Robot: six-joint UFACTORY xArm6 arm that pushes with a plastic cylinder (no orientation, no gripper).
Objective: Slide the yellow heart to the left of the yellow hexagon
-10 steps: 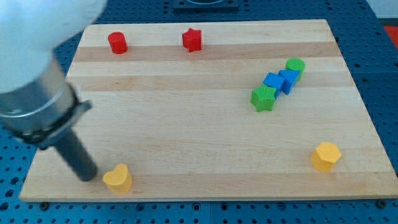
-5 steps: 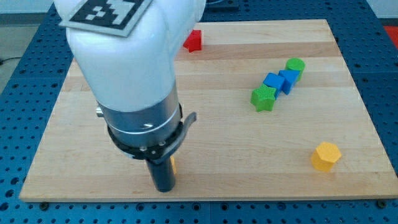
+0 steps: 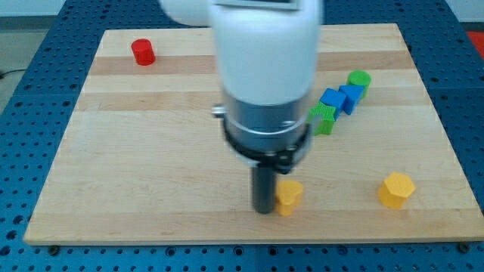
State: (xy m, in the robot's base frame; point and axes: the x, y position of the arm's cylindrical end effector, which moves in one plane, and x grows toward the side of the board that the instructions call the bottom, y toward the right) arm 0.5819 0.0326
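The yellow heart (image 3: 289, 196) lies near the view's bottom, at the middle of the board, partly hidden by my rod. My tip (image 3: 264, 209) touches its left side. The yellow hexagon (image 3: 396, 189) lies to the view's right of the heart, near the board's bottom right, well apart from it. The arm's white and grey body covers the middle of the board above the tip.
A red cylinder (image 3: 142, 51) stands at the top left. A green star (image 3: 325, 119), two blue blocks (image 3: 333, 99) (image 3: 351, 96) and a green cylinder (image 3: 359, 79) form a diagonal row at the right. The red star is hidden behind the arm.
My tip has swept to the view's right along the bottom of the board, pushing the yellow heart from the bottom left to the bottom middle, closer to the hexagon.
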